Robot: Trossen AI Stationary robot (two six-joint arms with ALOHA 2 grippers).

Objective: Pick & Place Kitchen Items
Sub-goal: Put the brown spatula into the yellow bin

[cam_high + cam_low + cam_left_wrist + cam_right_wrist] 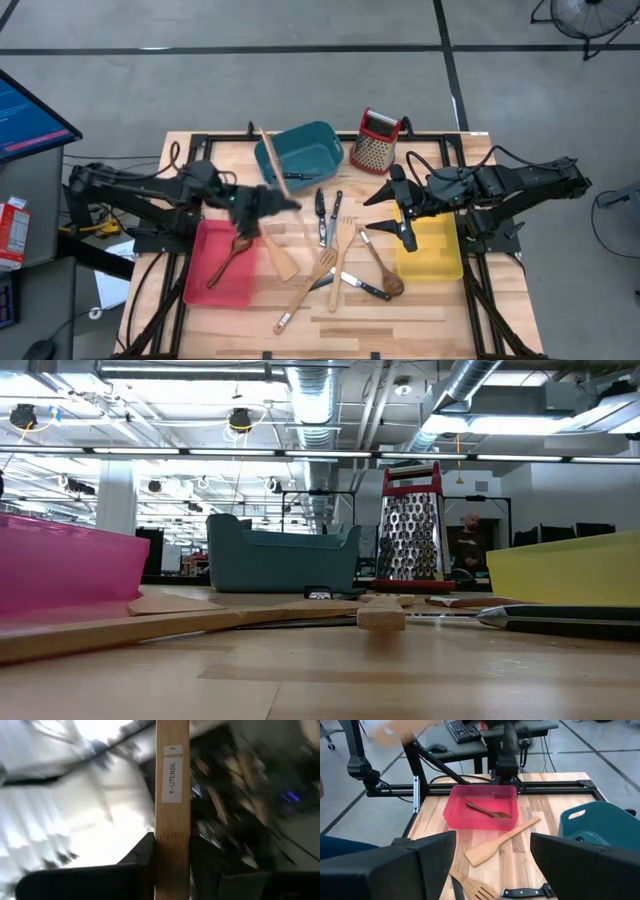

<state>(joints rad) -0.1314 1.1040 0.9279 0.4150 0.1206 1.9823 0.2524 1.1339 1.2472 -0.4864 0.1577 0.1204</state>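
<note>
My left gripper (278, 203) is above the table between the red bin (200, 285) and the teal bin (300, 150), shut on a pale flat wooden utensil (272, 160) labelled "K-UTENSIL" (172, 770). My right gripper (390, 222) is open and empty at the yellow bin's (435, 262) left side; its fingers stand wide apart in the right wrist view (492, 855). A dark wooden spoon (230, 258) lies in the red bin. A wooden spatula (281, 259), two knives (327, 215), forks (344, 245) and a dark spoon (385, 272) lie on the table between the bins. My left gripper pinches the wooden utensil's flat handle (172, 832) between its two fingers (137, 855). The fingers lie across it. The labelled length stands out past the fingers and slants toward the table's near edge, with the other end over the teal bin. It is lifted clear of the table.
A red-topped metal grater (376, 142) stands at the far edge, right of the teal bin. A knife (362, 288) and a long wooden fork (305, 292) lie near the front. A black frame rail (330, 133) runs along the table's far side.
</note>
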